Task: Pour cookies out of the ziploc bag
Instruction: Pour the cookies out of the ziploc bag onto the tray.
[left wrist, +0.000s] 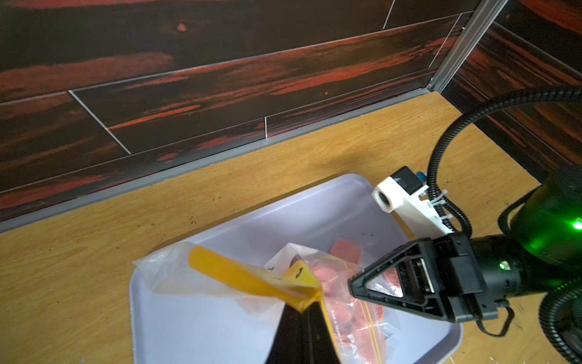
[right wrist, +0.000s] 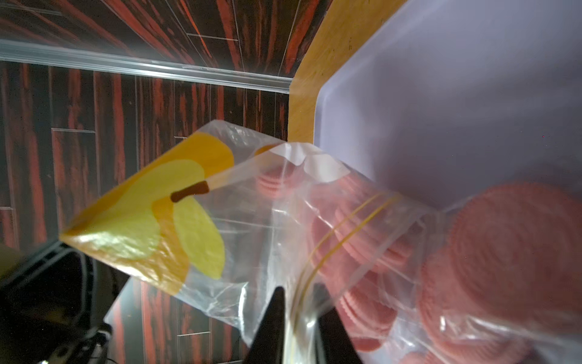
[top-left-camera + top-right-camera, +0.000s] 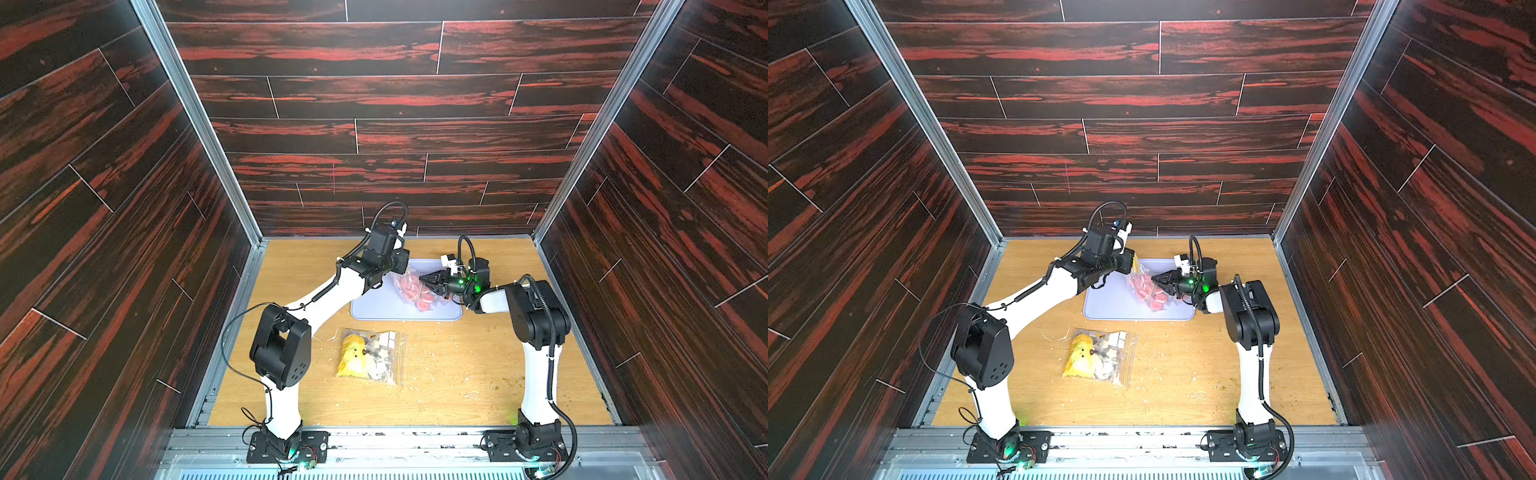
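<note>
Above the lavender tray (image 1: 220,331), the ziploc bag (image 2: 252,252) hangs tilted, its yellow-printed end pinched tight by the left gripper (image 1: 307,307), its zip edge nipped between the almost-closed jaws of the right gripper (image 2: 299,315); the pink cookies (image 2: 504,252) look mostly inside it, so the pouring seems barely begun

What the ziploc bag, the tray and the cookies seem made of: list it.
The ziploc bag: thin clear plastic film, glossy and creased, with yellow print.
The tray: smooth, matte, pale lilac; probably plastic.
The cookies: pink discs with ridged faces; likely dry biscuit.
</note>
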Tool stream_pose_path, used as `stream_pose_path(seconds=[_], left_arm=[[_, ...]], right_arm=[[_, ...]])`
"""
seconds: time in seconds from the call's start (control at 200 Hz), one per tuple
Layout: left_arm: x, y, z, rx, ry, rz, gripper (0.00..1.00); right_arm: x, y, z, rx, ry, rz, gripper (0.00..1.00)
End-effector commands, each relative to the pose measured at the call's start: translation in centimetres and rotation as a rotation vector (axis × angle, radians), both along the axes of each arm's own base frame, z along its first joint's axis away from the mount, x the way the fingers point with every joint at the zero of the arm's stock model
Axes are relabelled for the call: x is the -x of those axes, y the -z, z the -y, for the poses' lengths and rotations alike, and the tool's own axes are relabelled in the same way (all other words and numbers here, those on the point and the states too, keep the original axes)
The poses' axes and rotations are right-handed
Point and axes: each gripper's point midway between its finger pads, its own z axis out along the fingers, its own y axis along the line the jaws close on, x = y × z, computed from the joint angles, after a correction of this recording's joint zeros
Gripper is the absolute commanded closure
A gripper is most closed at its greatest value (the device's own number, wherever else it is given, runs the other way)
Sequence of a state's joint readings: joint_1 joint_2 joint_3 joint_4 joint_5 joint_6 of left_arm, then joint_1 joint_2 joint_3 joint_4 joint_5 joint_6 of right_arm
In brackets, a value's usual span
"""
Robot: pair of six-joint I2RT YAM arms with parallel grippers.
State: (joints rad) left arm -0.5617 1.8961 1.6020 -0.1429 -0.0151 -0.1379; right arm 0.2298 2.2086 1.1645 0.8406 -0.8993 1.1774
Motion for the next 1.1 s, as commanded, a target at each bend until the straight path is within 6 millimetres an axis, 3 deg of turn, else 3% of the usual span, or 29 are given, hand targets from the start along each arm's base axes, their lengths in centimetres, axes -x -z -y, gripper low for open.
stream_pose_path(seconds=[0.0, 0.291, 0.596, 1.097], left_arm=[[0.0, -3.6, 0.6, 0.038, 0.019, 0.066, 1.0], [-0.3, -4.8, 1.9, 0.051, 0.04, 0.088, 1.0], [-0.6, -4.1, 3.0, 0.046, 0.055, 0.077, 1.0], [-0.5, -5.2, 3.8, 0.053, 0.066, 0.106, 1.0]], right_arm=[[-0.3, 1.4, -0.1, -0.01, -0.005, -0.01, 0.88], [-1.0, 0.9, 2.0, 0.002, 0.043, 0.007, 0.94], [-1.1, 0.4, 3.4, 0.013, 0.06, 0.019, 0.96], [-0.9, -1.3, 4.0, 0.027, 0.058, 0.052, 0.96]])
